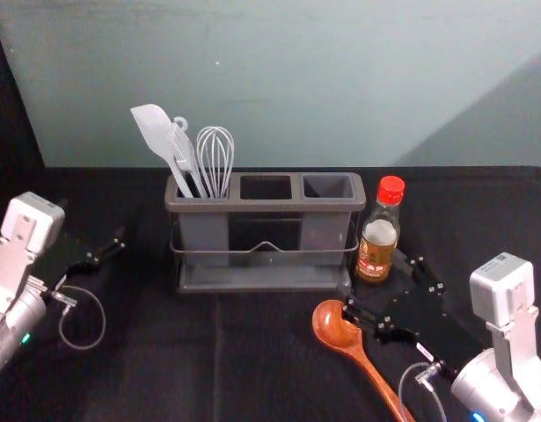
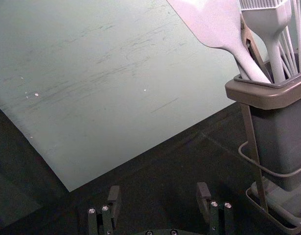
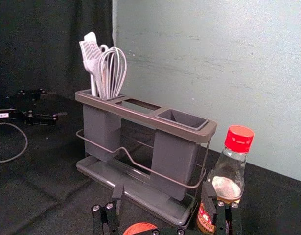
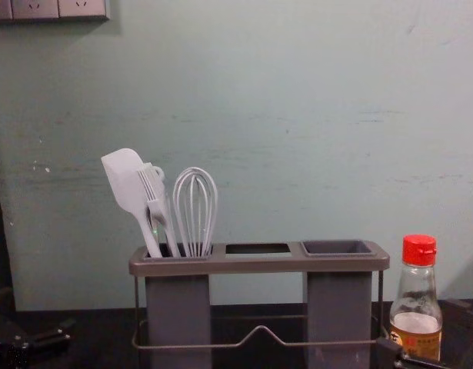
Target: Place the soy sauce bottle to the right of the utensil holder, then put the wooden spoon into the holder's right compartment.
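Beside the holder [image 1: 266, 206], the bottle [image 1: 377, 236] wears an illegible label [image 1: 374, 258]; right gripper [image 1: 373, 281] gapes near the spoon [image 1: 335, 327], left gripper [image 1: 92, 222] gapes out left.

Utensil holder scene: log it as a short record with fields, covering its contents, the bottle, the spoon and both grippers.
holder: utensil holder, upright
left compartment: spatula, brush, whisk
right compartment: nothing visible inside
bottle: soy sauce bottle, upright, right of holder
spoon: wooden spoon, lying before holder's right end
left gripper: open, left of holder
right gripper: open, near bottle and spoon
to do: spoon into right compartment
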`<move>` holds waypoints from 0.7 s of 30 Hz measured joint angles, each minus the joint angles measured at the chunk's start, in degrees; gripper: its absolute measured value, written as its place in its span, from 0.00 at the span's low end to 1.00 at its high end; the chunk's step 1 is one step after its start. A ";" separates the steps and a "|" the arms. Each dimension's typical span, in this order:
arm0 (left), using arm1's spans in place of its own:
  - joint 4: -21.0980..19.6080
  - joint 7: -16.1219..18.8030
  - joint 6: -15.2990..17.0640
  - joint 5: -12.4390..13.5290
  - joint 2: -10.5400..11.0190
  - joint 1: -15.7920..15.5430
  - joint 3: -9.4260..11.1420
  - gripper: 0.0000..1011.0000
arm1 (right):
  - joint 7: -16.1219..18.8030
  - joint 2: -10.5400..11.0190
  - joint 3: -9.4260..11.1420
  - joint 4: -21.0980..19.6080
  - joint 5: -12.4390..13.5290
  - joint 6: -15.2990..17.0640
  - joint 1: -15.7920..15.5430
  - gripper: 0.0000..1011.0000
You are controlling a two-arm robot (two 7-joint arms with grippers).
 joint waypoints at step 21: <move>0.00 0.00 0.00 0.00 0.00 0.00 0.00 1.00 | -0.36 0.03 -0.49 -3.47 -1.21 12.84 -0.35 0.99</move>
